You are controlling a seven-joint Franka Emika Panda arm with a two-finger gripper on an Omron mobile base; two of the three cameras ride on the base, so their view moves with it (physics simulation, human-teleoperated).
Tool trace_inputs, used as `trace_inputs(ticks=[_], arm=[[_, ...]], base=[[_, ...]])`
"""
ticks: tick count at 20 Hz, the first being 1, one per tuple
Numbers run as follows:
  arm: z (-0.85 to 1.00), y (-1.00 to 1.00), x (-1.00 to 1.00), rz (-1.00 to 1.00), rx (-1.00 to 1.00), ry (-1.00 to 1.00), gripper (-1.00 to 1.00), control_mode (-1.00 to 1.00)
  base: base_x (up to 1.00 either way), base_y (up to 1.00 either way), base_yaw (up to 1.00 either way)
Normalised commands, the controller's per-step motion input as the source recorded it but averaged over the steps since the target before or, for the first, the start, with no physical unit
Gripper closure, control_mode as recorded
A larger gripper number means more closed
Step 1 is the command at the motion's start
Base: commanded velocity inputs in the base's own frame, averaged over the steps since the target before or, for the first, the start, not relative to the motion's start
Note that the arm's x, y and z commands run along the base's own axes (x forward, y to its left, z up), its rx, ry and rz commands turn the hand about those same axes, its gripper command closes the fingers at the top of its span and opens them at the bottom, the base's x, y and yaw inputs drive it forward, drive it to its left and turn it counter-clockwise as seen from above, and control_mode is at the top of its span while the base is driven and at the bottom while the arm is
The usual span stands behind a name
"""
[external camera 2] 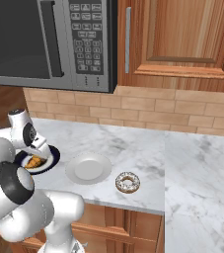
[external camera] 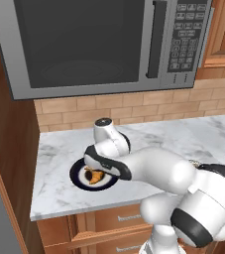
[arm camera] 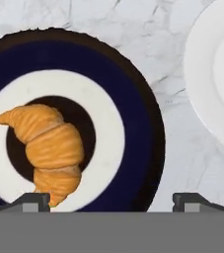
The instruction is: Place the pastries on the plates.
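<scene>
A golden-brown croissant (arm camera: 47, 148) lies on the dark navy plate (arm camera: 138, 113), across its white ring and dark centre. My gripper (arm camera: 111, 202) hangs just above this plate, open, with nothing between its fingers; the croissant's lower end lies near the left fingertip (arm camera: 32, 200). From the base views, the croissant (external camera: 95, 176) rests on the navy plate (external camera: 79, 181) at the left of the counter, partly hidden by my arm. The plain white plate (external camera 2: 89, 168) stands empty right beside it. The doughnut (external camera 2: 128, 182) with pale speckled icing lies on the counter to the right of the white plate, near the front edge.
A microwave (external camera: 99, 44) hangs over the marble counter (external camera 2: 197, 148), with a brick wall behind and wooden cabinets (external camera 2: 182, 39) at the right. The counter's front edge runs close to the plates and the doughnut. The counter's left end is just past the navy plate.
</scene>
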Motion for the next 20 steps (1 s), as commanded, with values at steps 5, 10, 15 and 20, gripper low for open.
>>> trace_inputs(ticks=[5, 10, 15, 20], arm=[[0.24, -0.91, -0.56, -0.13, 0.0, -0.06, -1.0, -1.0], [0.5, -1.0, -0.58, -0.08, 0.01, -0.13, -1.0, -1.0], [0.13, -1.0, -0.52, -0.1, 0.0, -0.12, -1.0, -1.0], [0.28, -1.0, -0.38, -0.03, 0.0, -0.13, -1.0, -1.0]], base=[[0.0, 0.0, 0.0], [0.0, 0.0, 0.0], [0.0, 0.0, 0.0], [0.0, 0.0, 0.0]])
